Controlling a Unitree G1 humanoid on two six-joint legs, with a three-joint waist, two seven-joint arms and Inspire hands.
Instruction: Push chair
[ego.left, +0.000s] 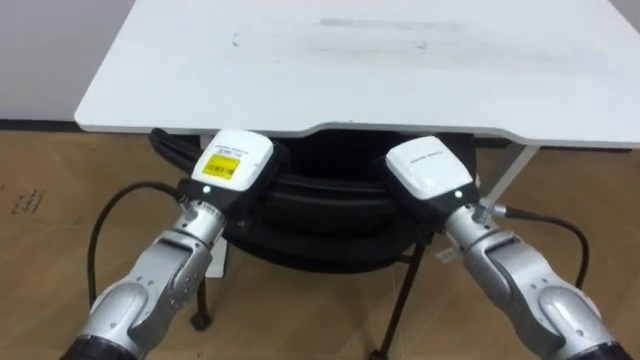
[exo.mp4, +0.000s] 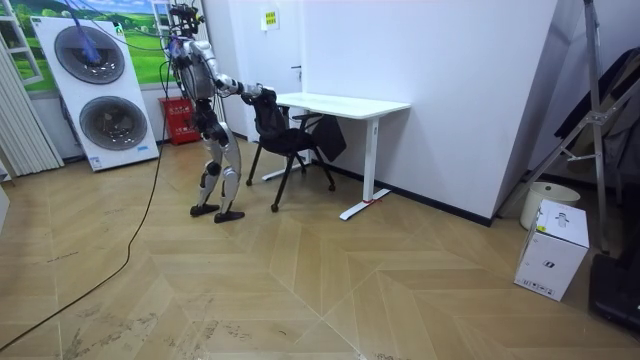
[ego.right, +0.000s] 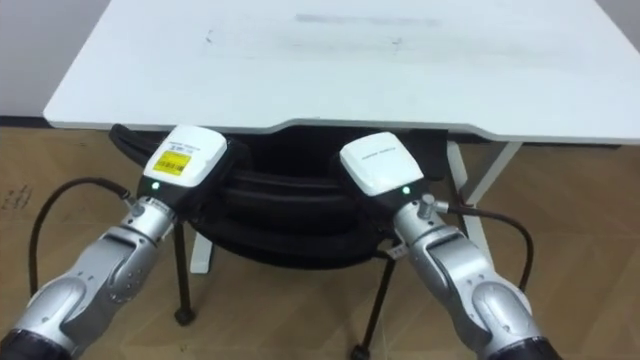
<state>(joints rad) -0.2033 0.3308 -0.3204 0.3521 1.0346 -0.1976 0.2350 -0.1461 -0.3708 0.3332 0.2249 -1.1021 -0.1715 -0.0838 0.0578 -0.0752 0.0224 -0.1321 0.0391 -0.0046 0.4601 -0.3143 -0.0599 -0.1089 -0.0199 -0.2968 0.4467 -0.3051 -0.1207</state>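
A black chair (ego.left: 320, 205) stands in front of me, its seat partly under the white desk (ego.left: 350, 60). My left hand (ego.left: 232, 165) rests on the left part of the chair's backrest, and my right hand (ego.left: 428, 170) on the right part. Both hands show their white backs, and their fingers are hidden over the backrest by the desk's front edge. In the room view I stand upright behind the chair (exo.mp4: 290, 140) with both arms stretched forward to its back, facing the desk (exo.mp4: 345, 103).
The desk stands against a white wall. Behind me in the room view are two stacked washing machines (exo.mp4: 95, 90) and a red crate (exo.mp4: 178, 115). A white box (exo.mp4: 552, 250), a bucket (exo.mp4: 545, 200) and a ladder (exo.mp4: 590, 110) stand at the room view's right.
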